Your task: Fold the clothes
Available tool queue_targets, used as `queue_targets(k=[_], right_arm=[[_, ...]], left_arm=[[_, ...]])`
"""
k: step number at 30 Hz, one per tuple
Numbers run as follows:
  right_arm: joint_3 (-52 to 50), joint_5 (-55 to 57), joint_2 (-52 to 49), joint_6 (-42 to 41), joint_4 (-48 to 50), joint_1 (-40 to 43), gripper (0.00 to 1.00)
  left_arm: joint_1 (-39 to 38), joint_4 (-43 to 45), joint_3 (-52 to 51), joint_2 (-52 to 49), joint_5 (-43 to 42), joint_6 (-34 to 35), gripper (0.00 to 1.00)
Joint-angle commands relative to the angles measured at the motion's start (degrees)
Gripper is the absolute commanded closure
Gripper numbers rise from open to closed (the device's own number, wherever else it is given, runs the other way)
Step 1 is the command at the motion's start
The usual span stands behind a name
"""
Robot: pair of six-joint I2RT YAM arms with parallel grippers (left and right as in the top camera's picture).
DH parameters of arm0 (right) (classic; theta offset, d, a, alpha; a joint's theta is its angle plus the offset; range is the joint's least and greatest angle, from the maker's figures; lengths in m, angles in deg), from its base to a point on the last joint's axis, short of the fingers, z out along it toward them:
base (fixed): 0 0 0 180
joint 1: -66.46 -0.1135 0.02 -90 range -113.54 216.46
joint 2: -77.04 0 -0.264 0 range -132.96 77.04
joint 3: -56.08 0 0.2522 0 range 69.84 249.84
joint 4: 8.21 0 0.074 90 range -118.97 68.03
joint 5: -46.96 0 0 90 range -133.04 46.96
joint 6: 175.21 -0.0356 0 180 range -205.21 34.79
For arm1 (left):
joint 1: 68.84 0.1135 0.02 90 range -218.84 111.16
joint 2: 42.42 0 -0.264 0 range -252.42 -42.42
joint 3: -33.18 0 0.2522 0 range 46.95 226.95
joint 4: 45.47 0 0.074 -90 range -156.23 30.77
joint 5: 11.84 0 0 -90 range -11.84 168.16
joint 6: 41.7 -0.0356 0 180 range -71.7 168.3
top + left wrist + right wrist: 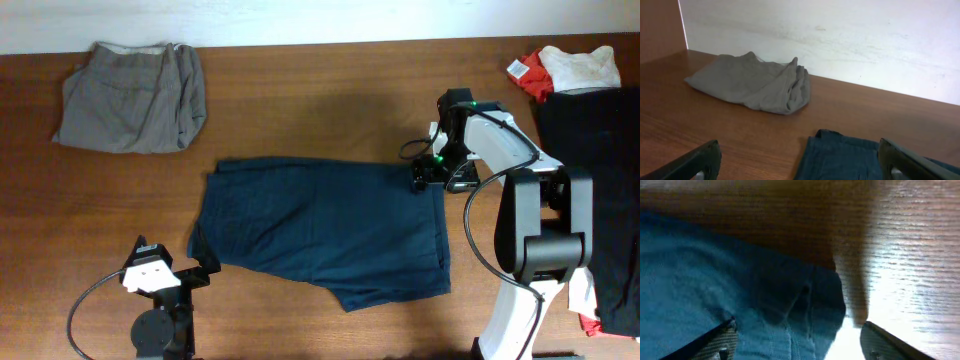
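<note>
Dark navy-blue shorts (320, 225) lie spread flat in the middle of the table. My right gripper (424, 178) is open at their upper right corner. In the right wrist view the fingers (800, 347) straddle the edge of the shorts (730, 280), low over the fabric. My left gripper (203, 268) is open and empty at the shorts' lower left edge. The left wrist view shows its fingers (800, 167) apart, with a corner of the shorts (845, 155) between them. Folded grey-khaki trousers (130, 95) lie at the back left and also show in the left wrist view (755, 82).
A red piece (535, 72) and a white piece (582, 66) lie at the back right corner. A black piece (605, 190) covers the right edge beside the right arm's base (540, 250). A white wall (840, 40) backs the table.
</note>
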Motion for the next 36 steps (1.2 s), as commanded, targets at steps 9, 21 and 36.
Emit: queue_targets(k=[9, 21, 36], right_arm=[[-3.76, -0.02, -0.15, -0.17, 6.05, 0.42, 0.96], [7.41, 1.29, -0.15, -2.67, 1.01, 3.17, 0.96], [21.31, 9.75, 1.73, -7.82, -17.62, 3.89, 0.02]], left_arm=[[-0.33, 0.07, -0.28, 0.35, 0.61, -0.74, 0.01], [-0.33, 0.07, -0.28, 0.35, 0.61, -0.74, 0.01], [-0.33, 0.07, -0.28, 0.35, 0.61, -0.74, 0.01]])
